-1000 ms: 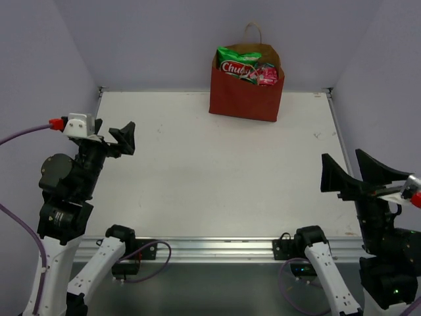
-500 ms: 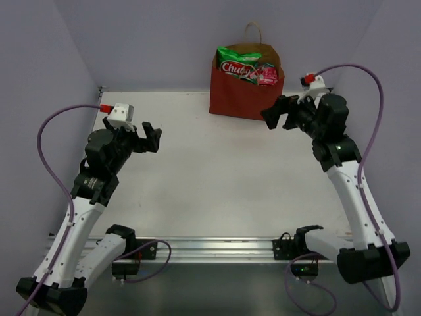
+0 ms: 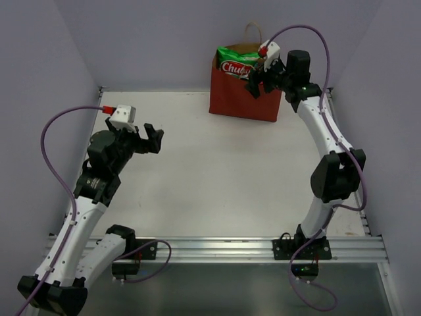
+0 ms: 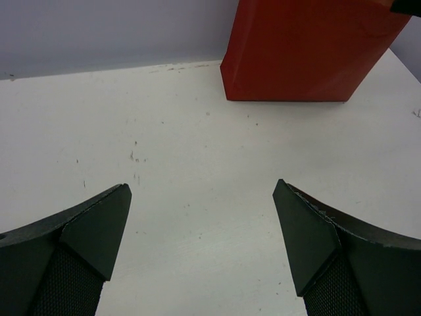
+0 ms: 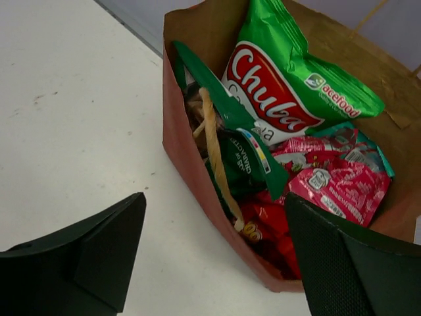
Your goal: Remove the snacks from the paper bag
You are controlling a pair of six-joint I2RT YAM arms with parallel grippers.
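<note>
The red-brown paper bag [image 3: 245, 99] stands upright at the back of the table, its mouth open; it also shows in the left wrist view [image 4: 309, 49] and the right wrist view [image 5: 197, 164]. Inside are the green-white chip bag [image 5: 283, 92] with red logo [image 3: 235, 67], a red packet [image 5: 270, 230], red-pink sachets [image 5: 339, 184] and a strip of teal packet [image 5: 371, 148]. A twisted handle [image 5: 214, 145] lies inside. My right gripper [image 3: 256, 84] is open, over the bag's near right rim [image 5: 214, 253]. My left gripper [image 3: 152, 139] is open and empty above the table's left side [image 4: 200, 197].
The white table [image 3: 197, 171] is walled by pale purple panels at the back and sides. A metal rail [image 3: 217, 249] runs along the near edge. The right arm [image 3: 329, 151] stretches along the right side up to the bag.
My right arm has swung from the near right corner down and back until its gripper is over the bag. My left arm lowered and moved inward, then held still.
</note>
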